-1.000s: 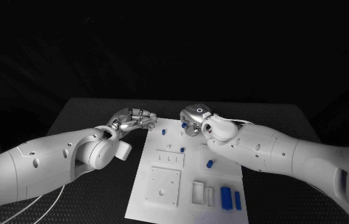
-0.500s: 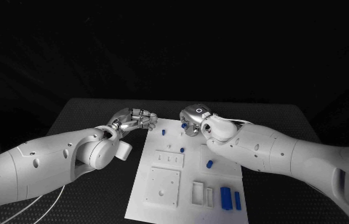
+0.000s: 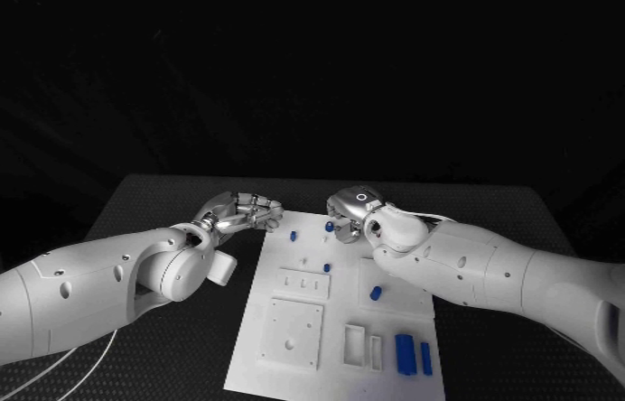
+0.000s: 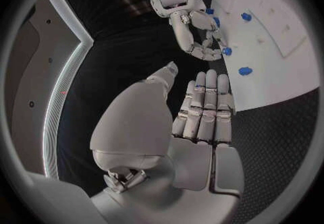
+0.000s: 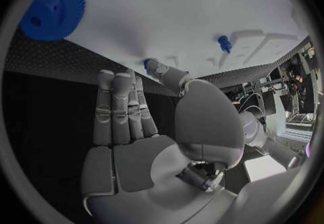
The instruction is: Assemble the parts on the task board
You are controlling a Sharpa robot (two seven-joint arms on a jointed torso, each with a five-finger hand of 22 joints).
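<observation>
The white task board (image 3: 297, 329) lies lengthwise in the middle of the table. Small blue pegs (image 3: 294, 236) stand near its far end, and two longer blue bars (image 3: 405, 354) lie at its near right corner. My right hand (image 3: 354, 213) hovers over the board's far edge. Its thumb tip sits against a small blue peg (image 5: 147, 63), seen beside the fingertips as peg (image 4: 227, 50); whether it is gripped is unclear. My left hand (image 3: 242, 213) is just off the board's far left corner, holding nothing, its fingers (image 4: 206, 105) side by side.
A blue gear (image 5: 51, 5) lies at the board's edge near my right hand. Raised white blocks and slots (image 3: 294, 331) cover the board's near half. My two hands are close together at the far end. A cable (image 3: 79, 374) trails under my left arm.
My right hand has shifted slightly to the right and lower over the peg at the board's far edge. The left hand has stayed in place.
</observation>
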